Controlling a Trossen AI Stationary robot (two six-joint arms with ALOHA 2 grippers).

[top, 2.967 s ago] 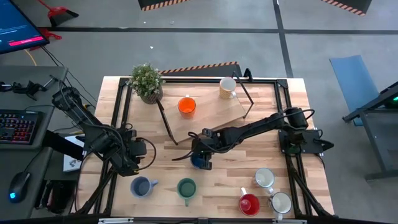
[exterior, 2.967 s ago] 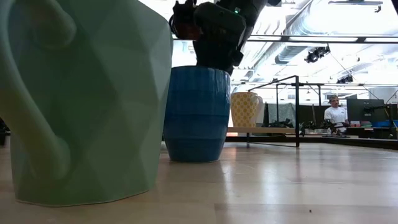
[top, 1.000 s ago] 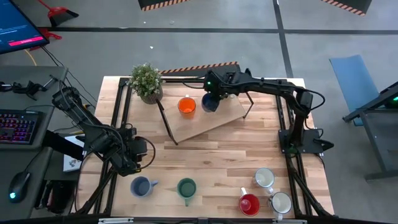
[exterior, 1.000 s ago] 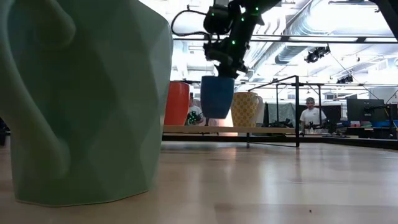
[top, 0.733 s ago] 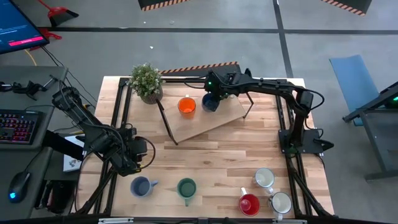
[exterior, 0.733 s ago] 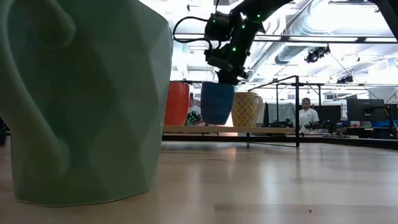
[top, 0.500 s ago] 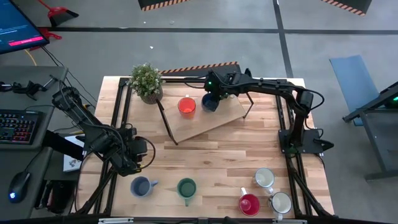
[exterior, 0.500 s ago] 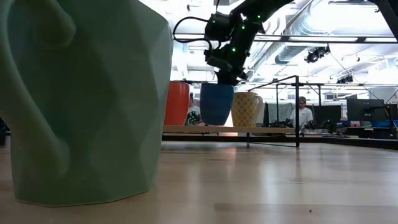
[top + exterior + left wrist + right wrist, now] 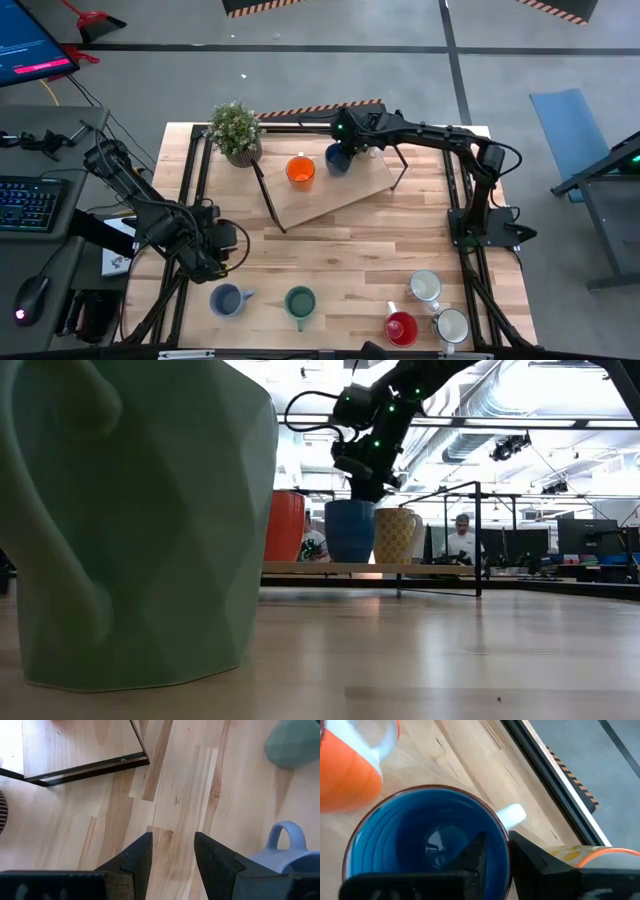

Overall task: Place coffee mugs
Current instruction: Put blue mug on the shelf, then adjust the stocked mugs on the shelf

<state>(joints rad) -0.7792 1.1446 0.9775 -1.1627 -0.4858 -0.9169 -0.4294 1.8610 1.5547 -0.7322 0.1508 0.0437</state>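
left hand (image 9: 222, 248) idle at the lower left of the high view, well above the worktop (image 9: 350, 265), fingers (image 9: 137, 855) spread with nothing between them. just below it, along the bottom edge, grey-blue mug (image 9: 227, 299) and green mug (image 9: 299, 301) side by side; green one fills the left of the low view. potted plant (image 9: 236, 129) at the upper left corner of the worktop. on the raised wooden shelf (image 9: 325, 190) at upper centre, orange mug (image 9: 300, 170), then bright blue mug (image 9: 337, 158) just beside it, standing upright on the shelf in the low view. right hand (image 9: 350, 143) directly at the blue mug's rim, one finger (image 9: 475, 857) inside and one outside the wall, loosened rather than clamped; cannot tell whether the pads touch the rim. cream mug (image 9: 396, 536) next along the shelf, mostly hidden under the arm from above. at the lower right, red mug (image 9: 400, 327) and two white mugs (image 9: 425, 287) clustered close together.
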